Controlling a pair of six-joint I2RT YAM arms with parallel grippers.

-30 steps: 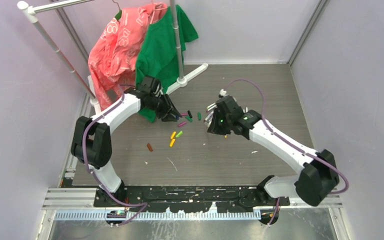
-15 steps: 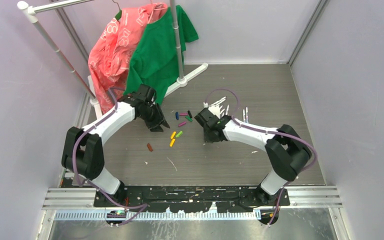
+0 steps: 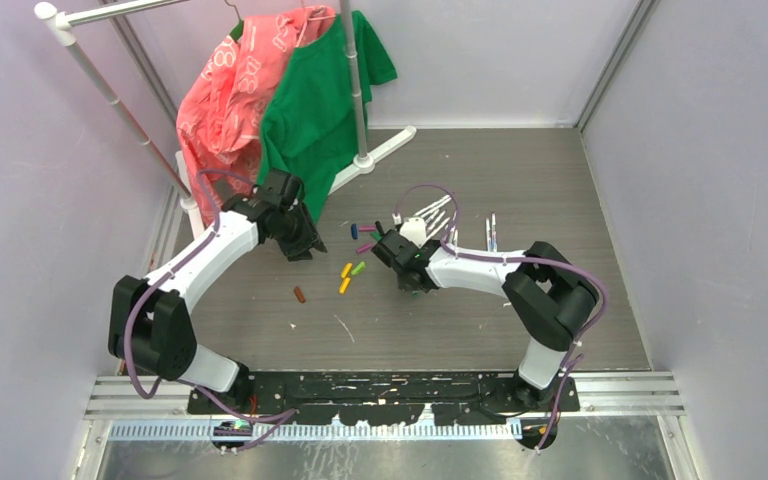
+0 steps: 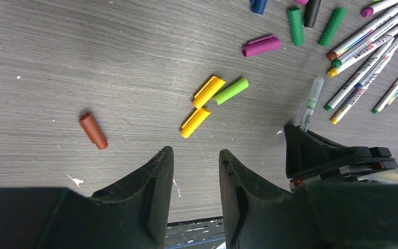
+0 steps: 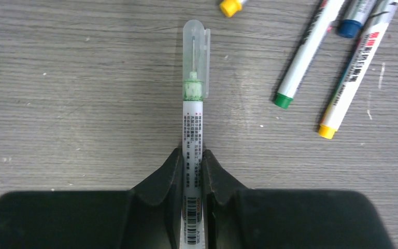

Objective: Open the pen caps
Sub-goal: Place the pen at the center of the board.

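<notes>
Pen (image 5: 192, 124) with green tip and clear cap (image 5: 196, 52) still on sits clamped in my right gripper (image 5: 192, 155) near the middle of the table (image 3: 560, 170), while my left gripper (image 4: 196, 161) hangs empty, jaws apart, above loose yellow caps (image 4: 209, 91).

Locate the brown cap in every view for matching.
Top external: brown cap left of centre, nearest the bottom edge among the caps.
Left wrist: the cap at left, mid-height.
Right wrist: not in it.
Landmark: two yellow caps to its right, top and left-wrist views.
</notes>
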